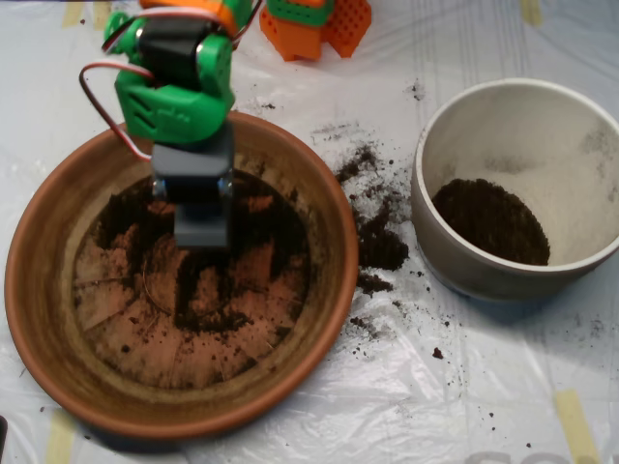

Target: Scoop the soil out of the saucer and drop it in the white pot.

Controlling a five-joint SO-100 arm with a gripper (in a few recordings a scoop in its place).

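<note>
Overhead view: clear plastic sheeting [319, 406] covers the table, with spilled soil [377, 242] between saucer [343, 280] and white pot [464, 275]. Grey scoop [201, 227] hangs over the saucer; whether it is parted or closed, I cannot tell.

soil [208, 290]: I see dark smears across the saucer base
saucer [58, 358]: terracotta, left
pot [455, 261]: white, right, holding soil

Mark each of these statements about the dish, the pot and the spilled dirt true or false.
1. The tool is over the orange dish. True.
2. The white pot is empty. False: a dark patch of soil lies in its bottom.
3. Spilled soil lies on the plastic sheet between dish and pot. True.
4. The dish is scraped clean. False: smeared soil covers part of its base.
5. The pot sits left of the dish. False: it sits right.
</note>
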